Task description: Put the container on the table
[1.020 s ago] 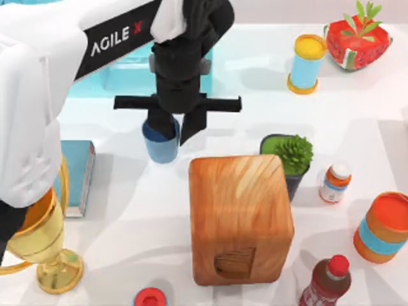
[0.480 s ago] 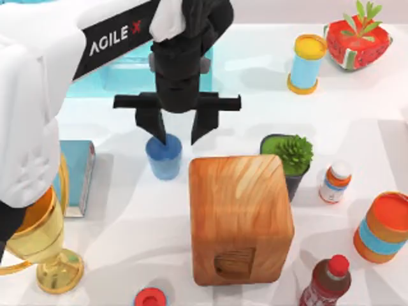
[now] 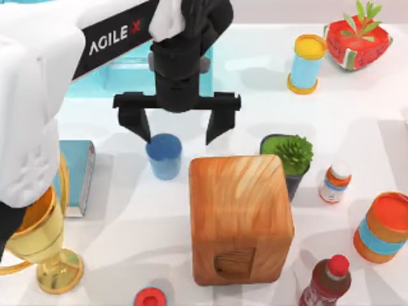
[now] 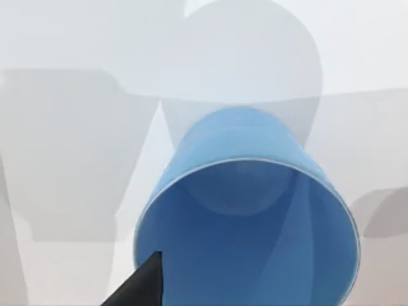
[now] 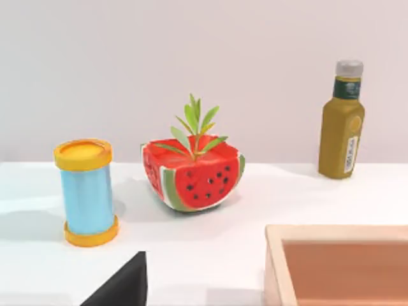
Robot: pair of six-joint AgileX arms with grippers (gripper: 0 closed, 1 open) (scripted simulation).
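The container (image 3: pixel 164 156), a small plain blue cup, stands upright on the white table (image 3: pixel 127 210), just left of the wooden block's far corner. My left gripper (image 3: pixel 177 132) hangs over it, open, with one black finger on each side of the cup and clear of it. The left wrist view looks down into the container (image 4: pixel 248 223), with one dark fingertip (image 4: pixel 143 287) at its rim. In the right wrist view, a dark fingertip (image 5: pixel 124 284) of my right gripper shows at the edge.
A big wooden block (image 3: pixel 239 217) stands right of the cup, a potted plant (image 3: pixel 290 159) beyond it. A teal book (image 3: pixel 76 175) and a gold trophy (image 3: pixel 41 245) are at the left, a turquoise shelf (image 3: pixel 127 73) behind. Cans and bottles crowd the right side.
The left gripper's fingers have spread apart and let go of the blue cup, which now stands free on the table. The gripper has stayed at about the same height.
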